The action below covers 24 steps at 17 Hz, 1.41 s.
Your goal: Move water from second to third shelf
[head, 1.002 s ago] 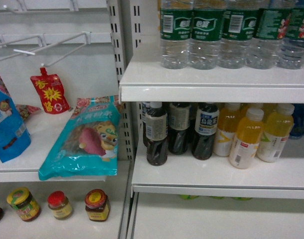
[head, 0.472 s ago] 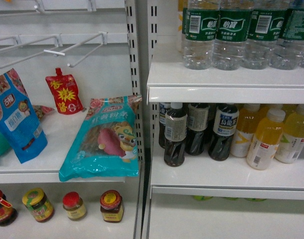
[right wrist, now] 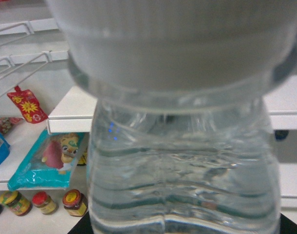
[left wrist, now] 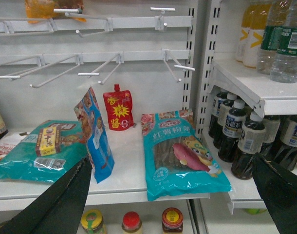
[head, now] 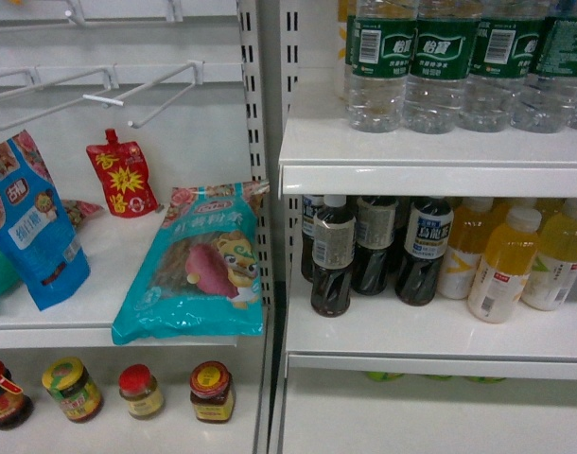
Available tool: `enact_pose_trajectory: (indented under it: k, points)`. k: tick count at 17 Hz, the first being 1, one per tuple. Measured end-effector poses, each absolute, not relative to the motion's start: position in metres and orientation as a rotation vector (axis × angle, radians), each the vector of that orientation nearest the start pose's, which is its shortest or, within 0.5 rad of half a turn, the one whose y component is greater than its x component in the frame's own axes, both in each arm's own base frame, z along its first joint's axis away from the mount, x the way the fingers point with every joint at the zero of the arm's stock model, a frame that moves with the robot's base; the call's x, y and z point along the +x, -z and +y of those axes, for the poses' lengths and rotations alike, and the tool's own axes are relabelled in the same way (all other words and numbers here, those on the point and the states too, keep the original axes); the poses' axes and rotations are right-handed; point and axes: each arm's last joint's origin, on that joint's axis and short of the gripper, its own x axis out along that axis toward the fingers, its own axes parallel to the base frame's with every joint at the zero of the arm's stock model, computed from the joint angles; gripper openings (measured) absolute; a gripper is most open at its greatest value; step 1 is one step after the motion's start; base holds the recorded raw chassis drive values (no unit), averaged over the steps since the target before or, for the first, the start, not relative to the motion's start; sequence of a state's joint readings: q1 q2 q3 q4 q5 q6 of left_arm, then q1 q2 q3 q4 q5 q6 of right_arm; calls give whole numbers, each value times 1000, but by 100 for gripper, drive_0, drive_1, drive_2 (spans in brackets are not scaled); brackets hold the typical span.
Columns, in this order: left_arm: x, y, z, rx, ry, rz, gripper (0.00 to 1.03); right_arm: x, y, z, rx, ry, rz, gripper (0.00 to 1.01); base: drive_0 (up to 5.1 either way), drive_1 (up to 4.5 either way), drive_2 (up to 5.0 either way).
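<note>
While the water bottle [right wrist: 182, 161] hangs close before the right wrist camera, cap uppermost and clear of every shelf, the right gripper [right wrist: 183, 228] shows only as dark slivers at the lower edge. Its pads are hidden, so its clamp on the bottle is inferred from the bottle standing in mid-air. The left gripper [left wrist: 172, 161] is spread wide and carries nothing, hovering before the teal sweet-potato noodle packet [left wrist: 182, 153]. Neither arm appears in the head view.

Hazards, as judged:
- The bottle fills the right wrist view and masks its own landing place, so placement would depend on the head view, which does not show the bottle.
- The shelf [head: 440, 336] under the row of green-labelled water bottles [head: 440, 57] is already crowded with dark drink bottles [head: 334, 255] and yellow drink bottles [head: 501, 265]. An entry made too far back could topple the front dark bottle.
- The lip of the upper shelf [head: 430, 180] overhangs that bay, and a high approach could strike it with the cap.
- The ribbed wall is thin plastic and may slip or buckle in the grip.
- Which board counts as third cannot be told, so the wrong level is possible
</note>
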<state>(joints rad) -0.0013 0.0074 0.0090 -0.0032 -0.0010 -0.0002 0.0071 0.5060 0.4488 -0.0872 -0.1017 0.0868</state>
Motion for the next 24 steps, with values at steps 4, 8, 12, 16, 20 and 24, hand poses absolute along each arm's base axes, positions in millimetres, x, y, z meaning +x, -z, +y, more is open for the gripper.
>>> enact_pose_trajectory:
  k: [4,8,12,16,20,24]
  points:
    - [98,-166,0,0,0,2,98,167,-284,14,60,-162,69,42,0,0,0]
    - [98,-166,0,0,1,2,98,213,-291,20,46,-142,59,42,0,0,0]
    - [98,-166,0,0,1,2,98,248,-288,25,41,-136,96,42,0,0,0]
    - [98,-166,0,0,1,2,98,275,-285,28,39,-124,136,42,0,0,0]
    - [98,-166,0,0,1,2,98,337,-282,36,82,-104,164,42,0,0,0]
    - [98,-166,0,0,1,2,98,371,-275,43,96,-78,225,42,0,0,0]
